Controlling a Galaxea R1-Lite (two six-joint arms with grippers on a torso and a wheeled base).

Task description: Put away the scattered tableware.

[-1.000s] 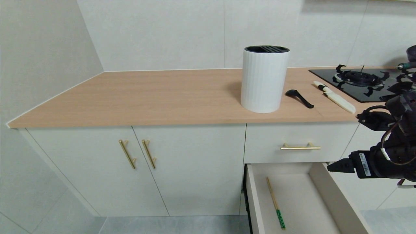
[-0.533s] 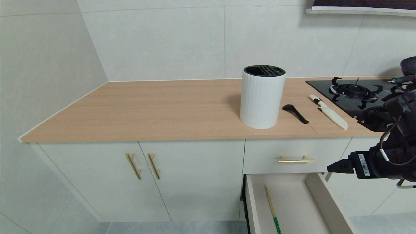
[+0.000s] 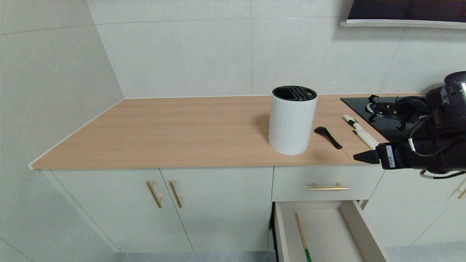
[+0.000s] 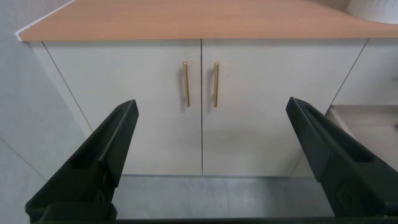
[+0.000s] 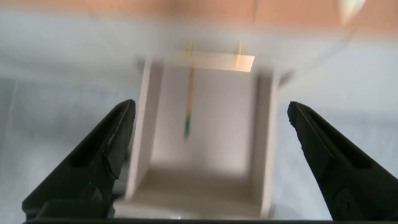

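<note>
One right pincer level with countertop edge

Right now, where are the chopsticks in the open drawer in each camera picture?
Head view: chopsticks lie lengthwise in the open drawer, near its left wall.
Right wrist view: chopsticks lie in the open drawer, seen from above.
Left wrist view: cabinet doors, the open drawer's corner beside them.
Shared landmark: the open drawer.

No text, label or number can be read on anything here
</note>
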